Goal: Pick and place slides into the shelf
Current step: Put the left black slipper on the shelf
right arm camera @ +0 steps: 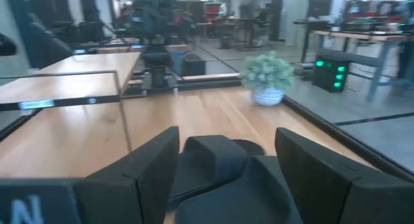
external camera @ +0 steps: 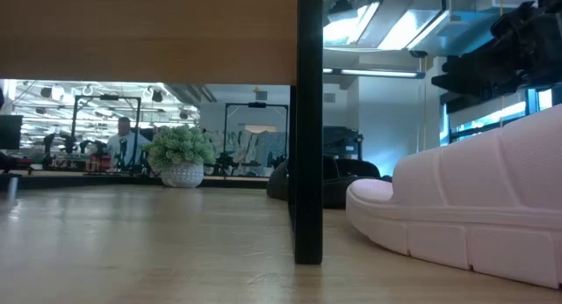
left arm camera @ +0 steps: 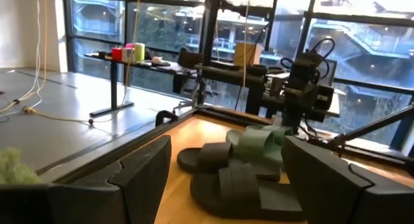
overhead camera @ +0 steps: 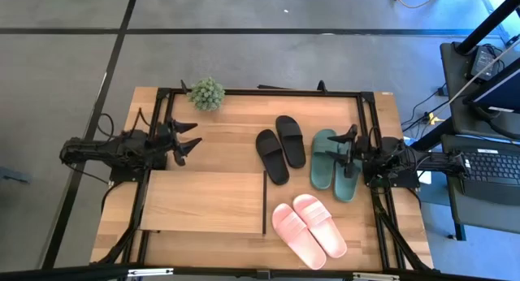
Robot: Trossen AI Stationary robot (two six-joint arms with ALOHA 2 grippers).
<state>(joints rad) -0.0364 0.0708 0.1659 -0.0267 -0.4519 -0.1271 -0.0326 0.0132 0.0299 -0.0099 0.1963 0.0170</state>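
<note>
Open room: bare wooden tabletop upper centre.
Right gripper: jaws spread, empty — over dark green rubber slides.
Left gripper: wide open, empty.

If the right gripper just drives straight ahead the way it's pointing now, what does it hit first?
Most likely the left gripper: the open right gripper sits high over the dark green slides, pointing across the table toward it. Its exact height above the green pair is unclear.

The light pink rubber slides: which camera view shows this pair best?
The high view: both light pink rubber slides lie whole, side by side, beside the shelf. The low view shows only one side, close up. Neither wrist view shows them.
</note>
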